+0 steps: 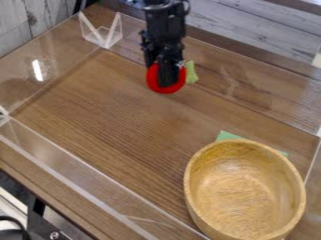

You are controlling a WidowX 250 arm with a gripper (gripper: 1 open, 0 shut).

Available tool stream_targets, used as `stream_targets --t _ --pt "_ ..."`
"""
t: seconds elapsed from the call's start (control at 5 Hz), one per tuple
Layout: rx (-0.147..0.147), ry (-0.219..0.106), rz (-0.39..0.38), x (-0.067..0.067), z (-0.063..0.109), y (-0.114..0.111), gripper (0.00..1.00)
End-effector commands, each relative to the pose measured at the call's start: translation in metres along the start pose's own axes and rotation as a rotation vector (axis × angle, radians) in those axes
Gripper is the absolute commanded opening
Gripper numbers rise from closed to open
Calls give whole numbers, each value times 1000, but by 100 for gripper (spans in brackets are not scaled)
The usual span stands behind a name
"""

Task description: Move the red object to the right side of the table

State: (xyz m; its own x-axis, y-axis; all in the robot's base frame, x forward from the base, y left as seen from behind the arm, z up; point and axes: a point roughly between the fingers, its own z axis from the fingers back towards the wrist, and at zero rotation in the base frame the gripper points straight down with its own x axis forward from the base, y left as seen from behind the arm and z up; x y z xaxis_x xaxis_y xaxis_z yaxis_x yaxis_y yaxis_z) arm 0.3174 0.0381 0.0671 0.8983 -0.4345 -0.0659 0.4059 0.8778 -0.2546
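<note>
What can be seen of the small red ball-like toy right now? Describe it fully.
The small round bright-red soft toy looks plush, with a light-green leafy tuft at its right side. The black end effector is clamped on it from above, its fingers covering the toy's middle, so only a red ring-like outline shows. It appears lifted off the brown wood-grain table, toward the far side. Nothing but the end effector visibly touches it.

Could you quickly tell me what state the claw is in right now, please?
Claw: closed on the red object, holding it above the table.
</note>
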Motion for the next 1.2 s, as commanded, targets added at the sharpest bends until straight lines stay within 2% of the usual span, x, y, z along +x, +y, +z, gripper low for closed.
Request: stream_targets --t 0.0,0.4,0.8,1.0 --pt "52 -45 -97 17 23 -10 0" --pt "35 -12 -219 33 -11 -26 0" --pt "32 14 -338 44 -6 -42 0" --pt "31 9 -320 49 -12 -42 0"
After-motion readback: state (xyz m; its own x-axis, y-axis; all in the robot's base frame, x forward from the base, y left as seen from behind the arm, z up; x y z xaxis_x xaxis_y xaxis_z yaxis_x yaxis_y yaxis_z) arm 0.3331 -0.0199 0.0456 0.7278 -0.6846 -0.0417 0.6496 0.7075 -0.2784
